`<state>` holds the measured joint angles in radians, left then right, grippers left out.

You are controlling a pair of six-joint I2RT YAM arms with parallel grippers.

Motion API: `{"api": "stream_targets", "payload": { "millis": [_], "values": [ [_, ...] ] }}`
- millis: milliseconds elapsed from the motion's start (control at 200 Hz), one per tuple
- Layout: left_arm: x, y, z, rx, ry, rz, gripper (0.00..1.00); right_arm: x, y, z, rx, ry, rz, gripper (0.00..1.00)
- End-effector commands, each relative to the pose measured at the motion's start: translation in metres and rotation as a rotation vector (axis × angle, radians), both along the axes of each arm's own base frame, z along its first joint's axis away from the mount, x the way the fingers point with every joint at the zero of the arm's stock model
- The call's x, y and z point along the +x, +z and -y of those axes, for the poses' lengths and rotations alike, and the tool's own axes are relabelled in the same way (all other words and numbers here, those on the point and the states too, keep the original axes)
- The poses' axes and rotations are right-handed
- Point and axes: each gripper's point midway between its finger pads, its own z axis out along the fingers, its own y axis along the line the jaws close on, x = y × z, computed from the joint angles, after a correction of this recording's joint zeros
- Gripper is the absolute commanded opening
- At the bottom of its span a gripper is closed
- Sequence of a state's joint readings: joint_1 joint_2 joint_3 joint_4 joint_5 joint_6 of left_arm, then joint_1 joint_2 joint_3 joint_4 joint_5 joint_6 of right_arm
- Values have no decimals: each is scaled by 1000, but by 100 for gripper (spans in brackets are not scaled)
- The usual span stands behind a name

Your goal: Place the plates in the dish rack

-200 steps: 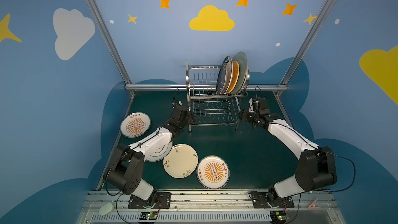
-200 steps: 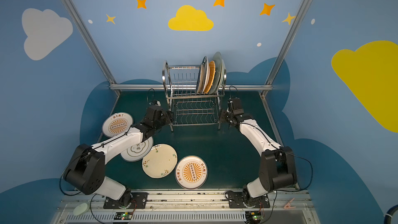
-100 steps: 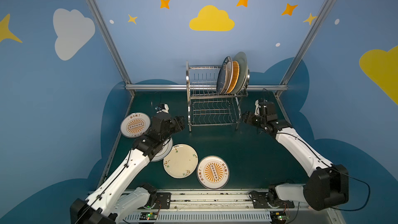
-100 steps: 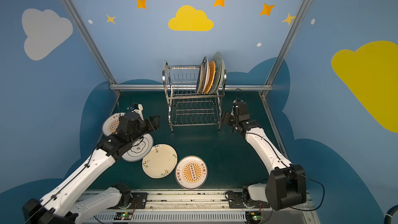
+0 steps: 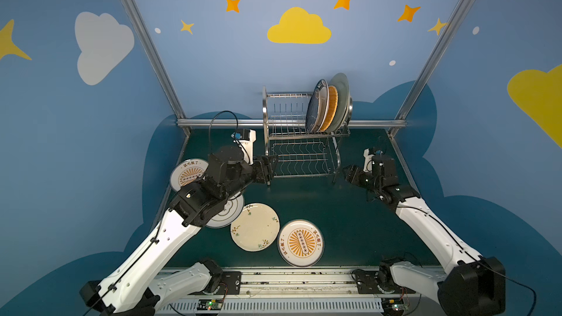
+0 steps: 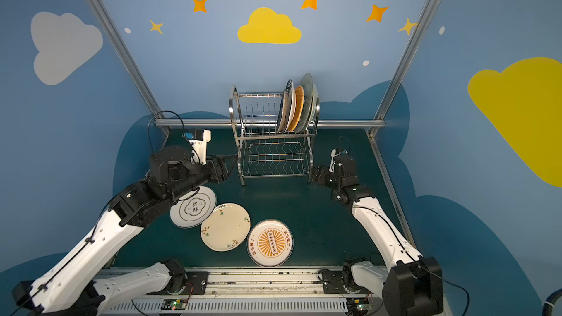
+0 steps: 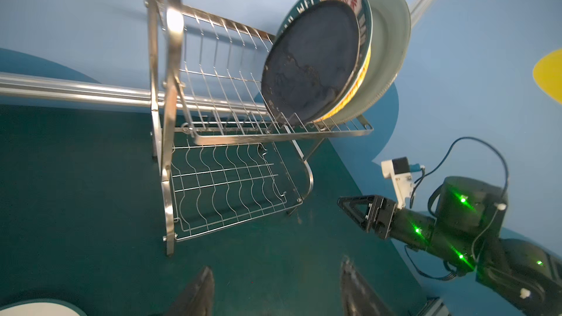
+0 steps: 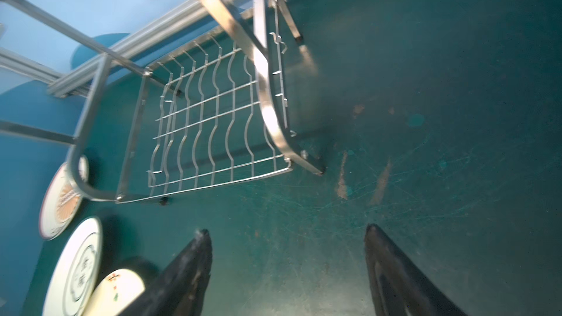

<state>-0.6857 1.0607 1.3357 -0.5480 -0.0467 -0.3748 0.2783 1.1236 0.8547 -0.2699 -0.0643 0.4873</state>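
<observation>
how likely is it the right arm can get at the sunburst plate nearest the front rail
Probably yes: the right gripper is open and empty beside the dish rack, and only bare green mat lies between it and that sunburst plate.

Bare table is found at 5 o'clock of the dish rack; its upper slots are blocked at 3 o'clock by standing plates, free at 9 o'clock.

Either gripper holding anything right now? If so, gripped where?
Nothing is held. The left gripper and right gripper are both open, with only bare mat in each gap. Each is beside the rack, and no plate is in either.
</observation>
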Motion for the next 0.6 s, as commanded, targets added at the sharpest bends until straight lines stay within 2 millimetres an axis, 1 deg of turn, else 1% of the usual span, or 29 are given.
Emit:
{"api": "stream_targets", "payload": {
  "millis": [0,75,120,185,210,230,235,290,305,335,416,441,511,596],
  "values": [
    [-2,-4,2,68,-24,0,67,-16,46,-11,48,82,109,76],
    [-4,-5,4,59,-38,9,69,-23,80,-21,64,129,199,75],
    [-5,-6,3,56,-40,15,71,-29,101,-30,79,165,240,73],
    [-8,-6,2,56,-43,16,74,-36,125,-44,79,211,268,71],
    [-9,-7,-1,56,-40,17,75,-38,139,-49,73,221,287,71],
    [-9,-6,-2,56,-35,19,75,-39,143,-52,69,227,293,71],
    [-9,-6,-3,56,-35,20,75,-40,148,-54,68,232,300,71],
    [-12,-9,-7,61,-25,21,77,-41,171,-63,70,246,334,68],
    [-13,-10,-8,62,-23,21,78,-41,173,-66,70,250,334,67],
    [-15,-11,-11,63,-21,24,79,-40,185,-72,76,257,352,65],
    [-23,-20,-17,71,-31,35,88,-33,204,-87,56,264,367,59],
    [-25,-26,-19,70,-27,38,91,-31,209,-92,53,268,373,57],
    [-33,-40,-26,62,-29,43,100,-22,218,-105,32,256,382,47],
    [-43,-52,-37,73,-23,56,100,-13,226,-120,-17,233,400,46]
  ]
}}
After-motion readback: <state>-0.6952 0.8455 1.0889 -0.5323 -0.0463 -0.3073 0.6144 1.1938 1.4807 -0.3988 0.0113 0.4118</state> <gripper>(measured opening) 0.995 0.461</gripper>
